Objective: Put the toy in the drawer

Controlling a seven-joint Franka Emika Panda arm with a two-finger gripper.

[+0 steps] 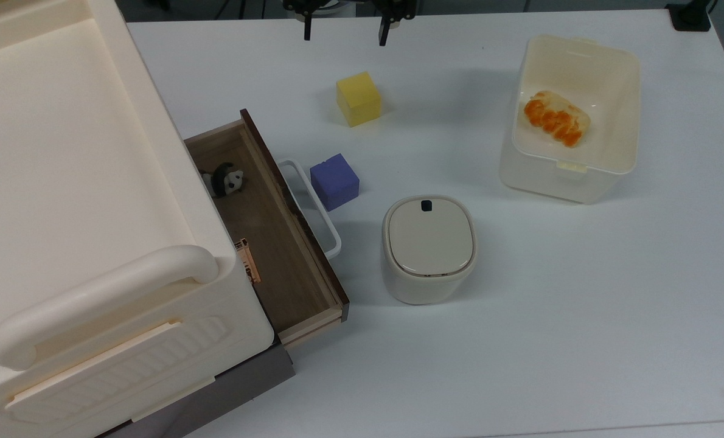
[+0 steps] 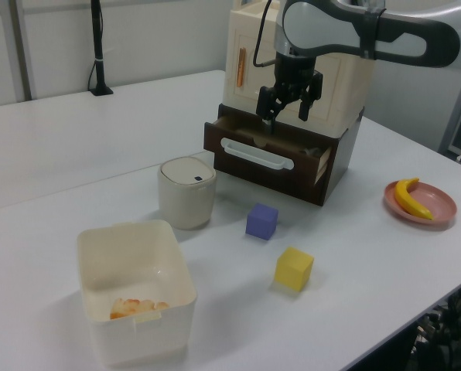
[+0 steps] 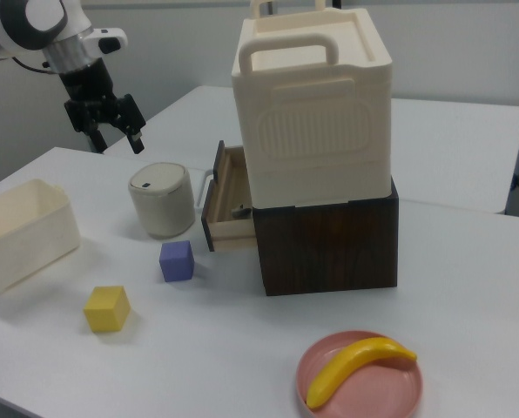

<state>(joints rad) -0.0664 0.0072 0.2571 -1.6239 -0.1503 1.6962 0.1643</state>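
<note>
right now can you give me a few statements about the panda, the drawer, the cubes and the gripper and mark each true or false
1. The panda figurine lies inside the open wooden drawer. True.
2. The gripper is shut on the panda. False: its fingers are open and empty, up near the table's far edge in the top view.
3. The purple cube sits on the table beside the drawer's white loop handle. True.
4. The yellow cube is inside the white tub. False: it stands on the table; the tub holds an orange-and-white food item.
5. The drawer is fully closed. False: it is pulled out.
</note>
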